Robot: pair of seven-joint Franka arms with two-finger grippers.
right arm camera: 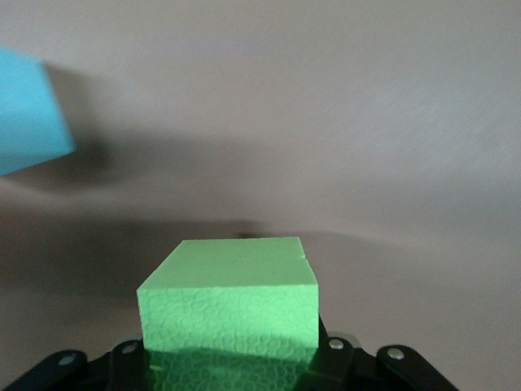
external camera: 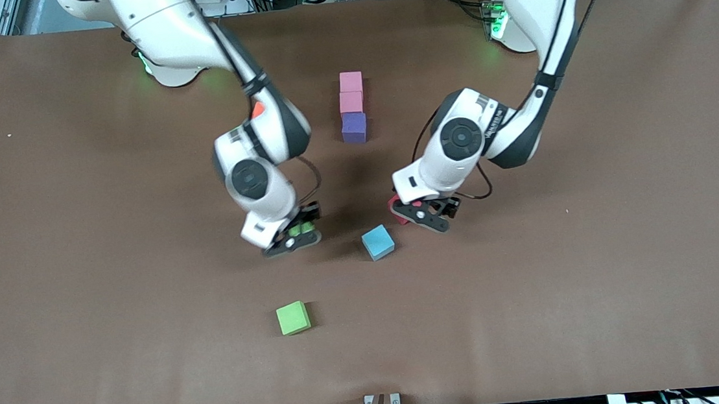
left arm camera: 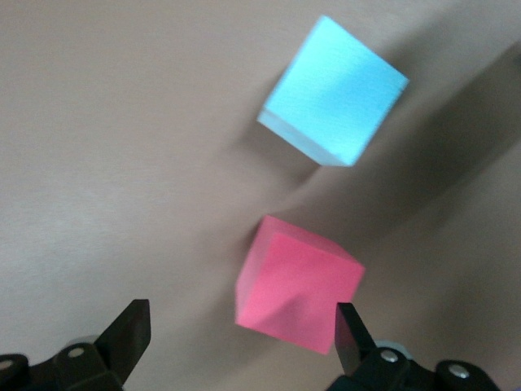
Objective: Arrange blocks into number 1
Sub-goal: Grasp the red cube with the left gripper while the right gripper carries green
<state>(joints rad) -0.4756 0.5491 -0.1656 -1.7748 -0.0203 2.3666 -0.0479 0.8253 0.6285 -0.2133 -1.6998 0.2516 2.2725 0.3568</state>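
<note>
1. Blocks for the figure 1 are split between two grippers: the right gripper is clenched on a green block, low over the table.
2. The left gripper hangs well above the table with fingers spread, the red block lying on the table below them, off toward the right finger, not yet pinched; in the front view only a sliver of red shows under the hand.
3. The light blue block sits just beside that red one, slightly nearer the front camera, and also shows at the edge of the right wrist view.
4. A column is begun near the robots' bases: two pink blocks with the purple block touching their nearer end.
5. A second green block lies loose, nearest the front camera.
6. Judgement: the held green block likely extends the column at the purple end; it should be squared to the purple face and set down flush before release.
7. The left gripper should centre on the red block, which sits skewed below the fingers, and close without nudging the light blue neighbour.
</note>
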